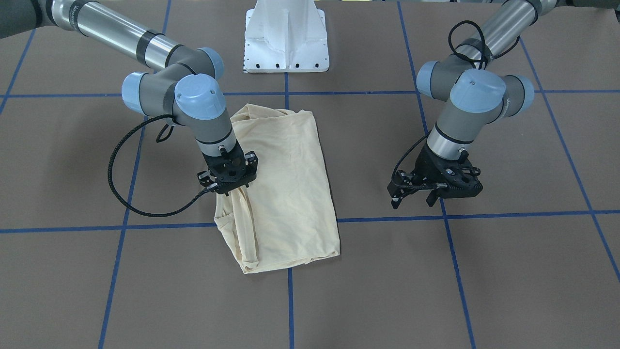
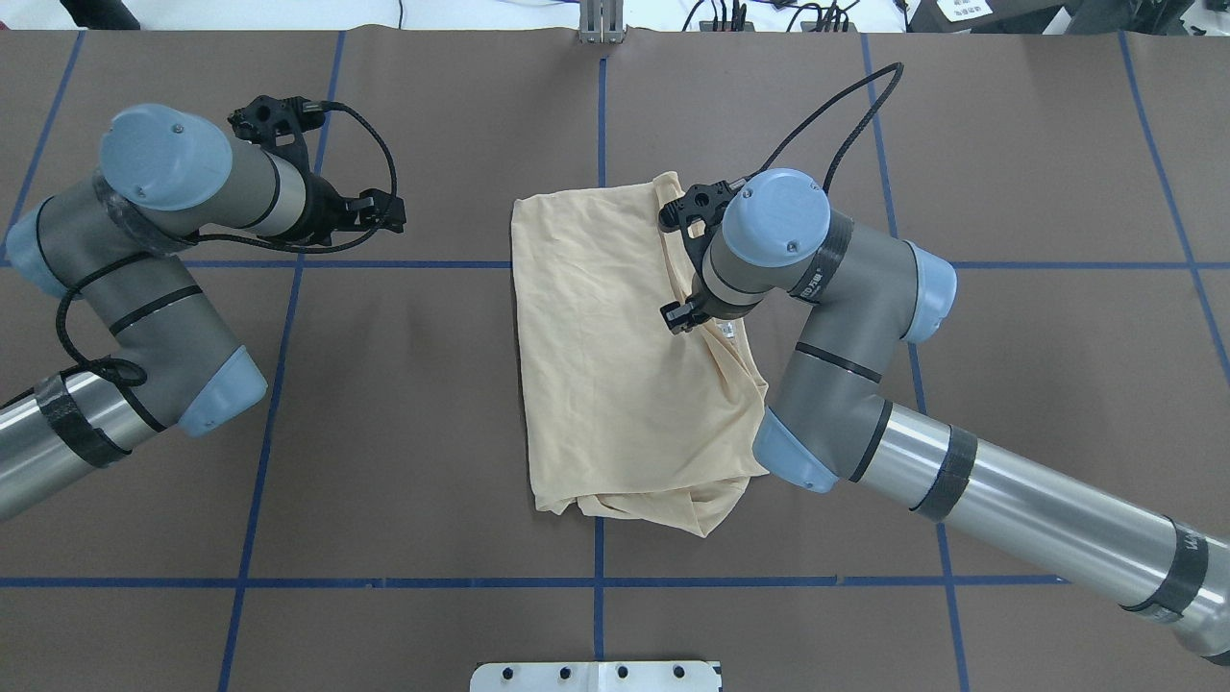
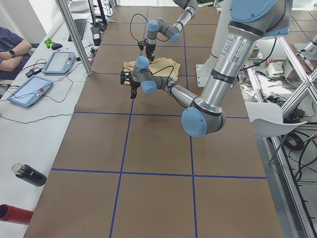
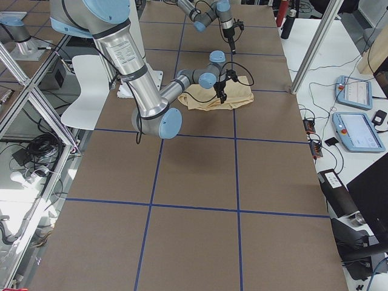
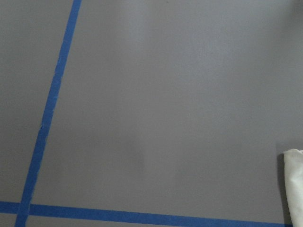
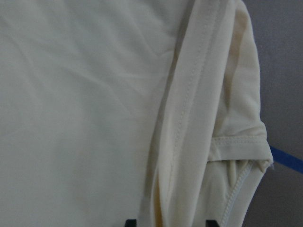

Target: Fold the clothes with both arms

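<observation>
T-shirt lies mid-tabletop, roughly folded into a rectangle, print hidden. The right gripper is down on its edge, jaws narrowed around a doubled hem band; the fingers are still closing, so it is not yet pinched. The left gripper hovers over bare tabletop well apart from the cloth, jaws wide, holding nothing. Fabric is thin, light and floppy, so it will likely sag and slide. Best grip is probably on stitched hems or corners, both layers together.
</observation>
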Robot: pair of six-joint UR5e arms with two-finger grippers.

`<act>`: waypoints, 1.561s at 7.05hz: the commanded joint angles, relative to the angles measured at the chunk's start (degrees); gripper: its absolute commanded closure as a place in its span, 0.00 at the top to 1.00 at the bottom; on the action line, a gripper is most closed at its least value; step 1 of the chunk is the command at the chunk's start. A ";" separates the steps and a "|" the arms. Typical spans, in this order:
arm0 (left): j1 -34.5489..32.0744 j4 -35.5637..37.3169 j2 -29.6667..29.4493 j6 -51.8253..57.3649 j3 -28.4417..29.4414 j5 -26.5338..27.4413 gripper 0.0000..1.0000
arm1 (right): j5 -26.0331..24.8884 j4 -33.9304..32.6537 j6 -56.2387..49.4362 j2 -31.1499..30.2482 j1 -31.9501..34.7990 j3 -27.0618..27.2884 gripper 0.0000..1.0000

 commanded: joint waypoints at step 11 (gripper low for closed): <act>0.15 -3.08 -0.39 -0.09 2.12 0.00 1.00 | 2.43 0.24 -0.70 -3.77 2.30 1.79 0.00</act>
